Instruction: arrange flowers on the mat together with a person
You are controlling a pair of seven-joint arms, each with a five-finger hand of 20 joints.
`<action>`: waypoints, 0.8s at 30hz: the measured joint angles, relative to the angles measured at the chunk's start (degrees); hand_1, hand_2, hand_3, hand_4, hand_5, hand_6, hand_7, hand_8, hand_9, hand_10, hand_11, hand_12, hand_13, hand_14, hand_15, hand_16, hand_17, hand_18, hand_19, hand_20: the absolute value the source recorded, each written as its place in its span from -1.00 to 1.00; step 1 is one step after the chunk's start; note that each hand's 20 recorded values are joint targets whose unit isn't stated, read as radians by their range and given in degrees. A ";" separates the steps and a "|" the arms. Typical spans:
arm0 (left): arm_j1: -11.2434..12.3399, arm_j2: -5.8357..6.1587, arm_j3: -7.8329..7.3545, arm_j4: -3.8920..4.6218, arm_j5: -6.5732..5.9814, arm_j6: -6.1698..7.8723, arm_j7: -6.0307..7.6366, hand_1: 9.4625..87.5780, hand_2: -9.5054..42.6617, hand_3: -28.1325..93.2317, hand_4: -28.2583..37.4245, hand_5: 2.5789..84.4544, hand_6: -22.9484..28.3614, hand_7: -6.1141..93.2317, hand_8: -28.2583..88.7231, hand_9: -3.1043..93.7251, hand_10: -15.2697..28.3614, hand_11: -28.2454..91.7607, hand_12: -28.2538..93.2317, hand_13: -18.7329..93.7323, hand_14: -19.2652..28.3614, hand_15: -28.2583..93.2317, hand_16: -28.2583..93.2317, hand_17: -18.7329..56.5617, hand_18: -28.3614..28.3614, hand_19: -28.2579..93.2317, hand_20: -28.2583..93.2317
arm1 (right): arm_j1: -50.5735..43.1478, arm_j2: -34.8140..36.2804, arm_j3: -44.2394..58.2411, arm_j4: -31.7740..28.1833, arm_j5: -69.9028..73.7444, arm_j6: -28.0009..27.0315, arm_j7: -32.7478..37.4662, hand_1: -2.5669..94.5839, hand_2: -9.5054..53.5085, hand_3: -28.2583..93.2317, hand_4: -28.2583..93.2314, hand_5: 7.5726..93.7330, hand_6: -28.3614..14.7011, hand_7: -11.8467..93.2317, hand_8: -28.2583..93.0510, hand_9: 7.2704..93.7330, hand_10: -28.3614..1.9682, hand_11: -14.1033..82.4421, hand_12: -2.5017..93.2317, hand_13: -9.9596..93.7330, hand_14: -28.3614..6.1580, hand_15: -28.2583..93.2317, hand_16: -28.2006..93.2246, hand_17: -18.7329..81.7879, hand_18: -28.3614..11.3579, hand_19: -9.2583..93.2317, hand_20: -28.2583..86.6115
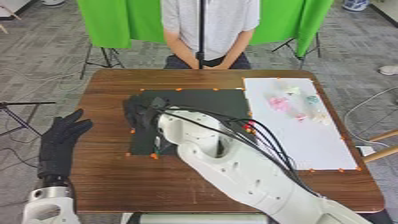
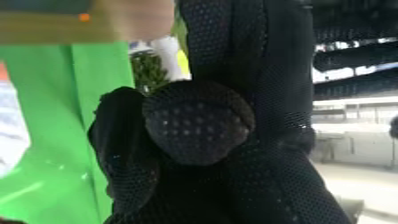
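The right arm (image 1: 235,172) and its cables (image 1: 282,150) slanted across the counter (image 1: 105,125), obstructing the black mat (image 1: 222,97) and the white sheet's (image 1: 324,145) near-left part; bare wood left of the mat offered passage

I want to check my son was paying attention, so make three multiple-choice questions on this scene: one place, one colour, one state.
1. Where is the pale pink artificial flower?
A) in a person's lap
B) on bare wood
C) on the white rectangular mat

2. What colour is the rectangular mat beneath the robot's black-gloved right hand?
A) black
B) yellow
C) red

3. How are the fingers of the robot's black-gloved left hand?
A) curled round a stem
B) straight
C) clenched, empty

Answers:
1 C: it lies against white.
2 A: dark mat shows around the hand.
3 B: they extend forward beside the table's left edge.
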 measured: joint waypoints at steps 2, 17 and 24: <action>-0.12 0.04 0.18 0.10 0.00 -0.02 -0.01 -0.77 0.10 0.49 -1.00 0.10 0.04 -0.65 -0.62 0.09 0.43 -0.20 -0.33 0.01 0.56 -0.20 -0.54 -0.28 0.42 -0.31 -0.26 | -0.27 -0.37 0.21 0.73 -0.33 -0.38 -0.01 0.92 -0.98 -1.00 0.21 0.68 0.48 -0.37 -0.39 1.00 0.38 -0.53 -0.22 1.00 0.68 0.44 -0.20 0.74 -0.05 1.00 0.21; -0.86 0.09 0.96 0.49 0.12 -0.17 -0.16 -0.79 -0.07 0.51 -1.00 0.09 0.04 -0.65 -0.62 0.08 0.43 -0.20 -0.33 0.01 0.57 -0.20 -0.54 -0.28 0.42 -0.30 -0.26 | -1.62 -1.46 1.47 3.75 -4.45 -1.28 -0.45 0.85 -1.00 -1.00 0.20 0.57 0.53 -0.41 -0.48 1.00 0.37 -0.55 -0.19 1.00 0.67 0.41 -0.18 0.71 -0.08 1.00 0.21; -0.80 0.09 0.95 0.46 0.17 -0.31 -0.16 -0.78 -0.12 0.51 -1.00 0.09 0.03 -0.64 -0.62 0.08 0.43 -0.20 -0.33 0.01 0.57 -0.20 -0.54 -0.28 0.42 -0.30 -0.26 | -1.98 -1.46 1.50 3.75 -4.79 -2.57 -0.71 0.83 -1.00 -1.00 0.19 0.52 0.54 -0.44 -0.52 1.00 0.35 -0.55 -0.19 1.00 0.66 0.40 -0.17 0.70 -0.09 1.00 0.21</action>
